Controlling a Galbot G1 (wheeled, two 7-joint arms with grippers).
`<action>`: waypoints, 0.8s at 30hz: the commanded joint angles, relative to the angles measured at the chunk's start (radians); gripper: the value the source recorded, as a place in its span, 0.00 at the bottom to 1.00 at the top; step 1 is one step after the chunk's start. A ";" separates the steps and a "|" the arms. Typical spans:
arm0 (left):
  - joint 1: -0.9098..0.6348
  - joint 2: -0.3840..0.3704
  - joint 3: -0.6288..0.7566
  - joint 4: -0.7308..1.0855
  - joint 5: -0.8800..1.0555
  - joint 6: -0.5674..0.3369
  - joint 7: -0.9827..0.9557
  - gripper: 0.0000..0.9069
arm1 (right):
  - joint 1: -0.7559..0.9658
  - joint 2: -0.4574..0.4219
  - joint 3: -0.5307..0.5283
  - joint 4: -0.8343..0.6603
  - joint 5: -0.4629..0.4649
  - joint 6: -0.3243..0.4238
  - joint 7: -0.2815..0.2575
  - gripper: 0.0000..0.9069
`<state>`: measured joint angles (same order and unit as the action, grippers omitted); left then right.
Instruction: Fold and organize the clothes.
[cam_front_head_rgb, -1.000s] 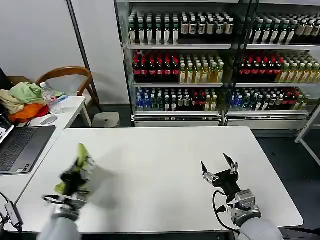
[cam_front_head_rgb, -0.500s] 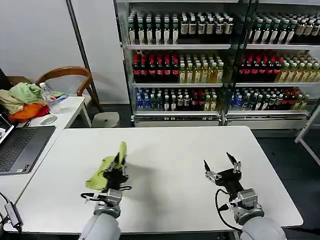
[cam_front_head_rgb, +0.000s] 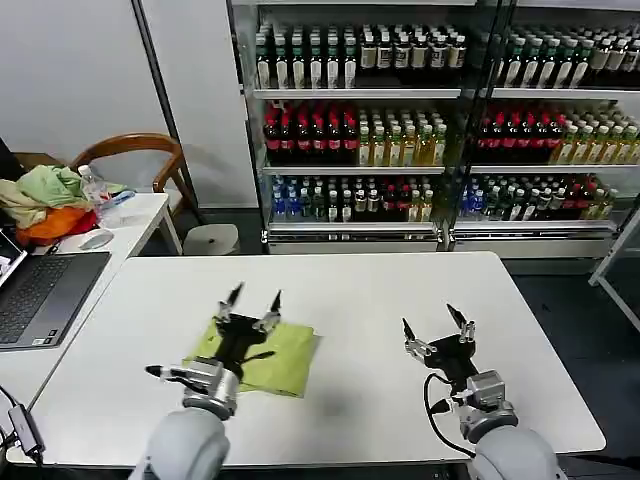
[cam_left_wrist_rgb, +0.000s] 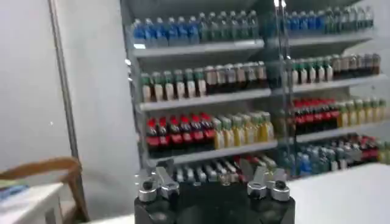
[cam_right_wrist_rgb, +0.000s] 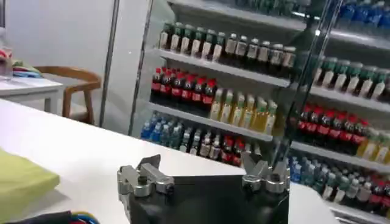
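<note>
counter (cam_front_head_rgb: 400, 290): white, runs across your near field; drinks shelving (cam_front_head_rgb: 400, 130) stands behind it on the far side.
T-shirt (cam_front_head_rgb: 285, 362): lime yellow-green, folded flat into a rough rectangle on the counter's near-left part, partly under your left arm. No pincer has hold of it.
left pincer (cam_front_head_rgb: 250, 298): above the T-shirt's far edge, fingers spread apart, nothing between them; it points away from you.
right pincer (cam_front_head_rgb: 432, 327): over bare counter on the near right, well apart from the T-shirt, fingers splayed wide, nothing held.
</note>
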<state>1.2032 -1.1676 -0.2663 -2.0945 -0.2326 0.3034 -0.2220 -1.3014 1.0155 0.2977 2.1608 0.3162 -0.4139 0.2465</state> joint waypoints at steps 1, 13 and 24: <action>0.122 0.140 -0.382 0.053 -0.102 -0.111 0.111 1.00 | 0.152 0.115 -0.259 -0.107 0.253 -0.085 0.017 1.00; 0.220 0.104 -0.438 0.039 -0.028 -0.157 0.117 1.00 | 0.352 0.198 -0.435 -0.269 0.606 -0.164 0.039 1.00; 0.199 0.094 -0.409 0.075 -0.009 -0.163 0.116 1.00 | 0.357 0.223 -0.425 -0.342 0.683 -0.157 0.081 1.00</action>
<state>1.3760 -1.0851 -0.6348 -2.0375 -0.2522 0.1630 -0.1168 -1.0017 1.2042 -0.0682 1.8985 0.8511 -0.5489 0.3029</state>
